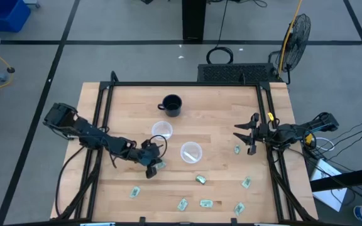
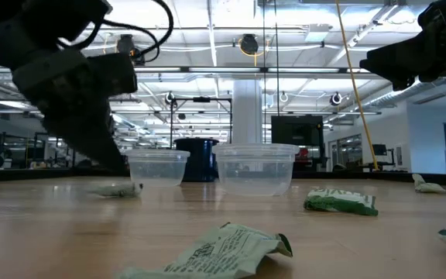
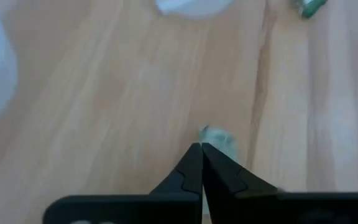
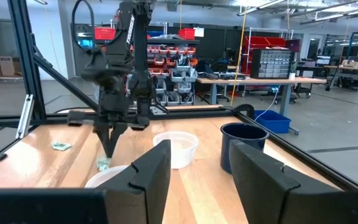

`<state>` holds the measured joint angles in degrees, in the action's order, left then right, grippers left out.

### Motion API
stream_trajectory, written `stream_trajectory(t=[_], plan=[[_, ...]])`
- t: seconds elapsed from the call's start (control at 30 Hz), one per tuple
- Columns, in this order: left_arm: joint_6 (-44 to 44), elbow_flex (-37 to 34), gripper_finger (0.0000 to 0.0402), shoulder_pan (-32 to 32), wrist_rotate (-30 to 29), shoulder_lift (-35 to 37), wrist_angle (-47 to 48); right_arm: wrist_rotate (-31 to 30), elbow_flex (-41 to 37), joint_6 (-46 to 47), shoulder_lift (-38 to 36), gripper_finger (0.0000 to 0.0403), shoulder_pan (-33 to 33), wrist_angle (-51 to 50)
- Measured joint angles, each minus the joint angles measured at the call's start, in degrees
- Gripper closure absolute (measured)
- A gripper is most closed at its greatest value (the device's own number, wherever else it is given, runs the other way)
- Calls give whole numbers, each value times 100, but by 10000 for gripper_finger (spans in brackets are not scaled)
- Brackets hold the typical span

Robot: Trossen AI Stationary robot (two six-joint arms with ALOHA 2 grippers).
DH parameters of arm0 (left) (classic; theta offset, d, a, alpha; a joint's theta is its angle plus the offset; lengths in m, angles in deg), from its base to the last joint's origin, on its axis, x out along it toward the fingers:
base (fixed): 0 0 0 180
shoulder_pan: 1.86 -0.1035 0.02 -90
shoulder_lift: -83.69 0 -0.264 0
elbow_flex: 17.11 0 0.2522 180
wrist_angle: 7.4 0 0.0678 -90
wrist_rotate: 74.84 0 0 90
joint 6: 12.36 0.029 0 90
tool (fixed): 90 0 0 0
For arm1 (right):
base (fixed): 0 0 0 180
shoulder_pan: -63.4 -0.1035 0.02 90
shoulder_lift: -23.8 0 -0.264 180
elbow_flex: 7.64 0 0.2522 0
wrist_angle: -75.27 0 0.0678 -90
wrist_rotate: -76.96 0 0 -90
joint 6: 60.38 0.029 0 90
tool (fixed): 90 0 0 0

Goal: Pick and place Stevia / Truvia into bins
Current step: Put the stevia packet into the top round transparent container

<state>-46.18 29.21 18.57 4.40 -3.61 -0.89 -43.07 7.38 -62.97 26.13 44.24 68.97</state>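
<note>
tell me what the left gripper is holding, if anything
The left gripper is shut on nothing, above a sweetener packet on the table.

Bright ceiling strip lights, soft shadows; the left wrist view is blurred, the low view's foreground unfocused.

Eight Stevia / Truvia packets can be counted on the table from above. Six lie across the 6 o'clock half: [image 1: 134, 192], [image 1: 182, 204], [image 1: 206, 203], [image 1: 238, 208], [image 1: 246, 182], [image 1: 201, 179]. One lies near the centre [image 1: 159, 166] and one toward 3 o'clock [image 1: 237, 149].

There are two clear plastic cups, both near the centre: [image 1: 162, 130] and [image 1: 191, 152].

One black mug [image 1: 171, 105] stands toward 12 o'clock.

Two dark arms reach in, one from 9 o'clock [image 1: 93, 135] and one from 3 o'clock [image 1: 288, 132].
</note>
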Motion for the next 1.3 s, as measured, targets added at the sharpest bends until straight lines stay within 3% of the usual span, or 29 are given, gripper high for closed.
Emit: stream_trajectory(t=[0.23, 0.33, 0.7, 0.83, 1.07, 1.3], plan=[[350, 4, 398, -30, -235, 1027, 260, 0, 0, 0, 0, 247, 0, -1], [144, 4, 386, -57, 60, 1091, 461, 0, 0, 0, 0, 247, 0, -2], [582, 10, 264, 152, 21, -134, 97, 2, 0, 0, 0, 247, 0, -7], [606, 10, 245, 151, -163, -320, 113, 2, -1, 0, 0, 247, 0, -5], [568, 30, 286, 133, -429, -439, 486, 4, -2, 1, 0, 247, 0, -20], [939, 10, 383, 109, -499, -296, 578, 4, -1, 2, 0, 247, 0, -28]])
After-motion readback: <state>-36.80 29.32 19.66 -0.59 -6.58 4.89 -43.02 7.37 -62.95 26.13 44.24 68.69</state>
